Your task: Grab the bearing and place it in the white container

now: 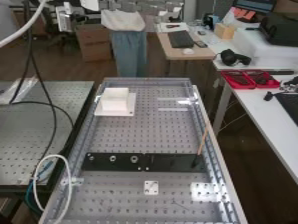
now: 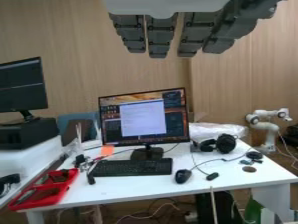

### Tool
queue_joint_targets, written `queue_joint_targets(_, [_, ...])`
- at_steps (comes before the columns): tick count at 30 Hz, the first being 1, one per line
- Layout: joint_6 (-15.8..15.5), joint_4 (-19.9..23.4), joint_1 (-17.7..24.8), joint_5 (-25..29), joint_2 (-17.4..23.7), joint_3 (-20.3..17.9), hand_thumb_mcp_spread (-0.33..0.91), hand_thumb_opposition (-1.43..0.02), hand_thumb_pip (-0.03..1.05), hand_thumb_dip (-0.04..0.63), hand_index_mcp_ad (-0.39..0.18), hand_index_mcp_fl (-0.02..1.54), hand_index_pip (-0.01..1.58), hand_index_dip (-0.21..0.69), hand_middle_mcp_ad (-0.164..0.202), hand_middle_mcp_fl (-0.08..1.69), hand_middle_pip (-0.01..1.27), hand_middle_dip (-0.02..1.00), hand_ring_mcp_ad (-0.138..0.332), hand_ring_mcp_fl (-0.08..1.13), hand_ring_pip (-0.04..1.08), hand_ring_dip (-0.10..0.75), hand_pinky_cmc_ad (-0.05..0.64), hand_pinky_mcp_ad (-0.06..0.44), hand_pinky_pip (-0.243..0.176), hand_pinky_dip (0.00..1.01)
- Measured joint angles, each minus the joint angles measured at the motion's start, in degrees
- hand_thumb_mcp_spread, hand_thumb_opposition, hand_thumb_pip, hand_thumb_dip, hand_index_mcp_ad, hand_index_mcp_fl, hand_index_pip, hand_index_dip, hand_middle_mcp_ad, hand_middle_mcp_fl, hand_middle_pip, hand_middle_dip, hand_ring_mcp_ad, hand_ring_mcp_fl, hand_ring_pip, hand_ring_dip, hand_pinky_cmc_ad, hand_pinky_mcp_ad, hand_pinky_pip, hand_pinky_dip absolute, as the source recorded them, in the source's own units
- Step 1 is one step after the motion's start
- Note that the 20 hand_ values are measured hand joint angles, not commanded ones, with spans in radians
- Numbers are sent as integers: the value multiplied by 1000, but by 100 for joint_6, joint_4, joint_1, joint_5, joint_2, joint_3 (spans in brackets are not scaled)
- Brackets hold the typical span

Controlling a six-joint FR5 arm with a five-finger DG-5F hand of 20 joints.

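And there's the bearing, standing on the black bar, so the placing is all to do! Beside it, the larger nut, then the smaller nut: one bearing, two nuts, one bar. Farther up the bench, one white container waits. One hand, fingers straight, grasping nothing; grab, carry and release all remain.

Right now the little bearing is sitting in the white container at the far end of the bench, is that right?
Not quite: the bearing is standing on the flat black bar, not in the white container. The high view shows this. The container is at the far end of the bench, as you say.
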Motion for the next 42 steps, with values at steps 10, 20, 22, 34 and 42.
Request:
queue_joint_targets(10, [34, 354, -342, -463, -80, -334, 188, -408, 265, 7, 9, 26, 37, 87, 9, 9, 91, 51, 91, 0, 40, 19, 133, 101, -24, 75])
queue_joint_targets(20, [-124, 575, -779, -1065, -225, -500, 209, -600, 304, 7, 10, 24, 70, 155, 12, 5, 124, 112, 202, 0, 86, 19, 274, 183, -75, 152])
queue_joint_targets(22, [-141, 582, -864, -1229, -283, -500, 211, -620, 304, 7, 10, 26, 70, 155, 12, 10, 131, 113, 206, 0, 84, 19, 278, 195, -80, 152])
queue_joint_targets(34, [-132, 640, -1351, -2018, -615, -452, 213, -653, 318, 7, 24, 24, 68, 155, 26, 7, 152, 122, 222, 0, 87, 19, 293, 201, -91, 168])
queue_joint_targets(42, [-112, 816, -1498, -2135, -595, -541, 211, -649, 318, 7, 24, 24, 72, 155, 28, 7, 152, 122, 218, 14, 86, 17, 302, 197, -89, 168])
